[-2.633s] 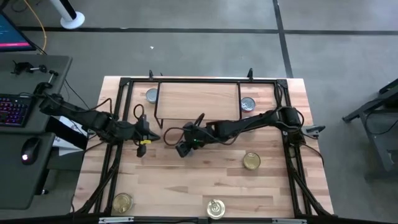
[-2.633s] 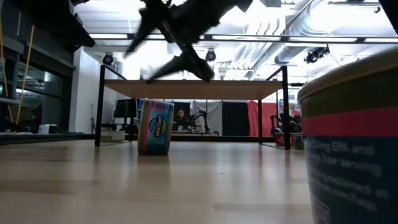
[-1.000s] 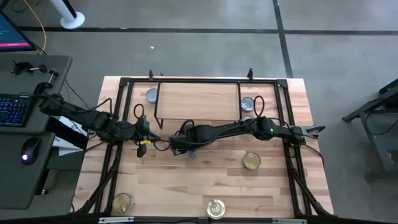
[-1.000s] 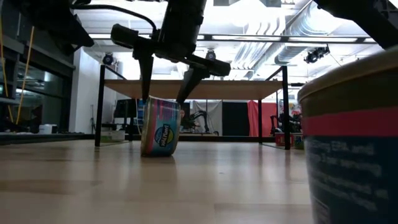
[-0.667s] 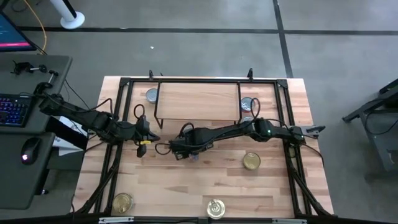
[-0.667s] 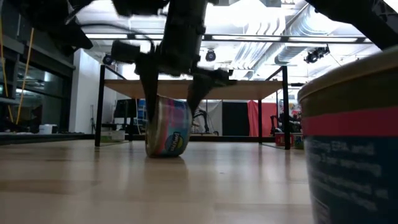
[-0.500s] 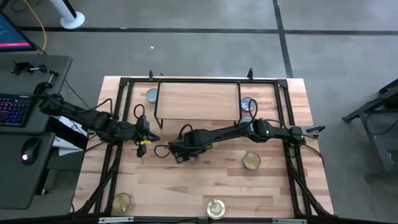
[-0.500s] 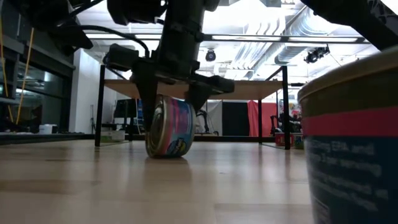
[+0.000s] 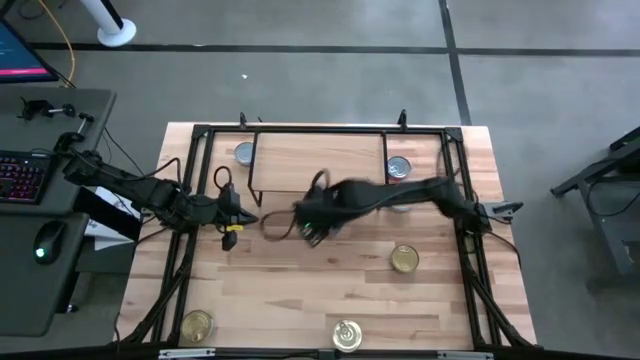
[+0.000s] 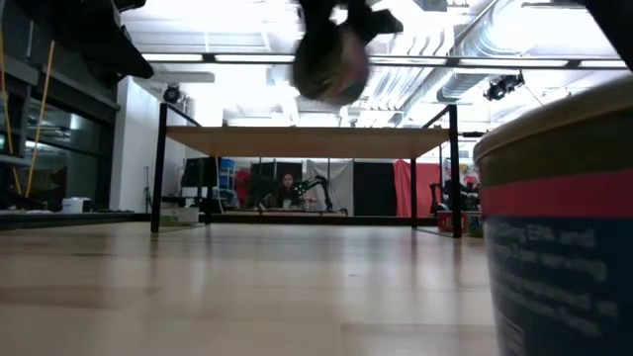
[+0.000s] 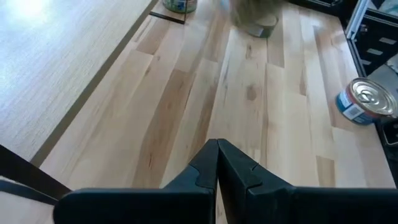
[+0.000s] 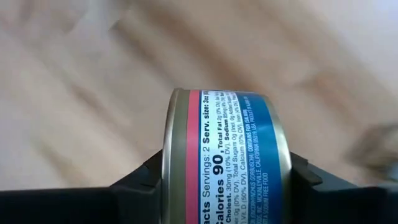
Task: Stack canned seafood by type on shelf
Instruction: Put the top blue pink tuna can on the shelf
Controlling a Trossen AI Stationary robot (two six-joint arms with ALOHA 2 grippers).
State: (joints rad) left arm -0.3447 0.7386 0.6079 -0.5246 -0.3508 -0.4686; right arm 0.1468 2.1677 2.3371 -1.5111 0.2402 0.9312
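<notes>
Just in front of the low wood-topped shelf [image 9: 318, 160] on black legs, the right gripper [image 9: 312, 222] clamps a pink-and-blue-labelled round tin [image 12: 227, 155] aloft, tipped on edge; the shelf lies directly beyond; the left gripper [image 11: 217, 163] waits pinched together.

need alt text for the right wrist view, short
A round tin with a blue and pink nutrition label fills the middle of the frame, held on its edge between the right gripper's two dark fingers. Behind it the light wood table is a motion-blurred streak.
</notes>
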